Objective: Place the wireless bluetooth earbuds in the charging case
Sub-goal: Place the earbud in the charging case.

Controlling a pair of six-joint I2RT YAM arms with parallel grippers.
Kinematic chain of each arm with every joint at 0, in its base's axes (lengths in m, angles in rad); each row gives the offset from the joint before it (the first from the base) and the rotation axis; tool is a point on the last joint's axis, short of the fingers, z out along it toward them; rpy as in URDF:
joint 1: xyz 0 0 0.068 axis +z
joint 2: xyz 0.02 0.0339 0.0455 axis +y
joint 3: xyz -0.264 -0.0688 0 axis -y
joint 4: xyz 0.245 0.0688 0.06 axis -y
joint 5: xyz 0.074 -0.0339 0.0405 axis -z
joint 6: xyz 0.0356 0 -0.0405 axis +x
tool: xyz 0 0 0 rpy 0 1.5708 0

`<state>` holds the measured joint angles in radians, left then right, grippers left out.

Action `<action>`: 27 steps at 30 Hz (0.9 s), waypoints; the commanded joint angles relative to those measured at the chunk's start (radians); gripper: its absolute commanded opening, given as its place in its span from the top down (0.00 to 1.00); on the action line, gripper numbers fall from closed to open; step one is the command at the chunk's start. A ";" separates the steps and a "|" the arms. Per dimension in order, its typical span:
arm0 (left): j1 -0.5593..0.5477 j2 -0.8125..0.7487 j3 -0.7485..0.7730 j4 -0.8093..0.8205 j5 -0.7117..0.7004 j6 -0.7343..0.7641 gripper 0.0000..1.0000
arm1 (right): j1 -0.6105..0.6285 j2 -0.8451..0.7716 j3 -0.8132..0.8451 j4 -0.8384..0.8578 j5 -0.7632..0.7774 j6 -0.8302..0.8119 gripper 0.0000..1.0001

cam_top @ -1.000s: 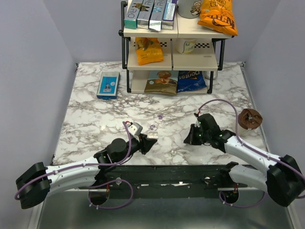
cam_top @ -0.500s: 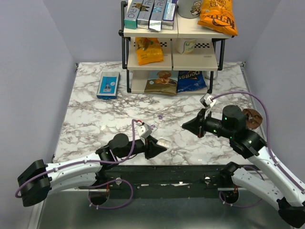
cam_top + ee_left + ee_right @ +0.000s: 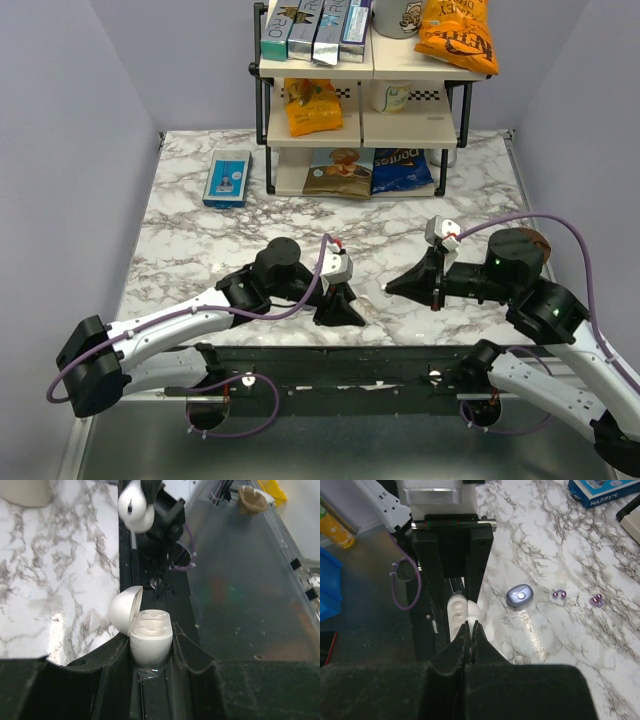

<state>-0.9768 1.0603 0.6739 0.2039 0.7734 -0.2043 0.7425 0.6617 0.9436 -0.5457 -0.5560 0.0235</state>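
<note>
Marble top [image 3: 200, 250], near edge: the left arm has swung inward over the last half second, so both arms' tips are now close. Left gripper [image 3: 150, 647] clamps the charging case [image 3: 150, 632], lid open, wells look empty. Right gripper [image 3: 470, 626] is pinched closed just beside it. I can't tell if the white blob [image 3: 135, 510] at its tips is an earbud. Bluish-grey object [image 3: 520, 596] lies loose on the marble.

Open-lidded white charging case [image 3: 150, 641] stands clamped in left hand [image 3: 151, 633].
</note>
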 commanded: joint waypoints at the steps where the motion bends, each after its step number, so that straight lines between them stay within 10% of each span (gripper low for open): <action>1: 0.010 0.032 0.032 -0.116 0.116 0.094 1.00 | 0.009 -0.027 0.029 -0.051 -0.105 -0.028 0.99; 27: 0.024 0.072 0.099 -0.113 0.084 0.075 1.00 | 0.063 0.067 -0.034 0.049 -0.139 0.052 0.99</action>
<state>-0.9554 1.1210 0.7296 0.0681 0.8658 -0.1364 0.7830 0.7162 0.9279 -0.5396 -0.7189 0.0525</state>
